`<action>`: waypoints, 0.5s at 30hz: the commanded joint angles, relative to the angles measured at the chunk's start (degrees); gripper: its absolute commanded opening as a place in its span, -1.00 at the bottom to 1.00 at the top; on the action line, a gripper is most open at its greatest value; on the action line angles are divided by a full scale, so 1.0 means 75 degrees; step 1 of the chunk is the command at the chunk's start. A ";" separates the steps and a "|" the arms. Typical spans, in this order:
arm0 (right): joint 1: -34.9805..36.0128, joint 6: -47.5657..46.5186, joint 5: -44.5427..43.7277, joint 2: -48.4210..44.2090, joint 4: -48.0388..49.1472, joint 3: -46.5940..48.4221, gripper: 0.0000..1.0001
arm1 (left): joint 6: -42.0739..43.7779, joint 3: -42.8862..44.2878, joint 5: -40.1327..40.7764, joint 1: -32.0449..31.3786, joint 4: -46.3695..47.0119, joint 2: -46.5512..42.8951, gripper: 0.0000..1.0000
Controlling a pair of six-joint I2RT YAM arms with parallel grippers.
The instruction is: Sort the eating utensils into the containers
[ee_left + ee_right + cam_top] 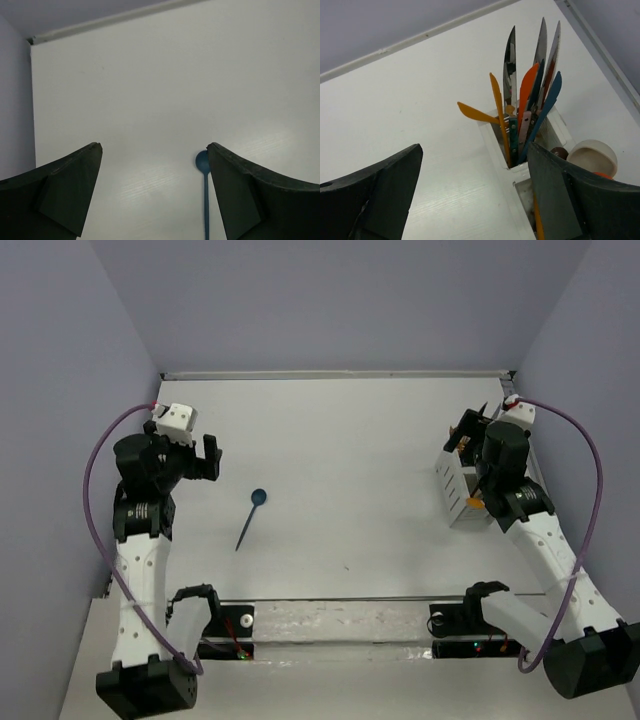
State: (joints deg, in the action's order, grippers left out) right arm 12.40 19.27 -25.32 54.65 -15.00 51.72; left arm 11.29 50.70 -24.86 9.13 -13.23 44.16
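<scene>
Left claw (pixel 154 146) is apart and empty. Blue spoon (pixel 205 200) lies at its 5 o'clock, bowl toward 12. It's the only loose piece I see, so likely your next pick. Right claw (pixel 474 146), also apart and empty, hangs over the caddy (pixel 520 174) at 3 o'clock on the table (pixel 350 440). Knives (pixel 522 100) stand blade-up together, not sorted by type.
</scene>
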 commanded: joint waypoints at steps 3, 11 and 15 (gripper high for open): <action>-0.0013 -0.0248 0.0915 -0.0080 -0.1057 0.0568 0.86 | 0.2350 0.0237 0.0149 0.0037 -0.1974 0.1739 0.98; -0.0013 -0.0214 0.1641 -0.0045 -0.1796 0.0697 0.99 | 0.3252 -0.0255 0.1662 -0.0981 -0.2441 0.2631 0.98; -0.0013 -0.0166 0.1782 -0.0127 -0.1761 0.0534 0.99 | 0.3569 -0.0420 0.1335 -0.1111 -0.2513 0.2877 0.98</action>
State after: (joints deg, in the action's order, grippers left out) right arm 12.38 18.20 -14.87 54.48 -27.24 53.95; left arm 33.63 49.17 -16.08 1.52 -29.17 64.51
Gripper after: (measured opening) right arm 0.994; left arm 0.989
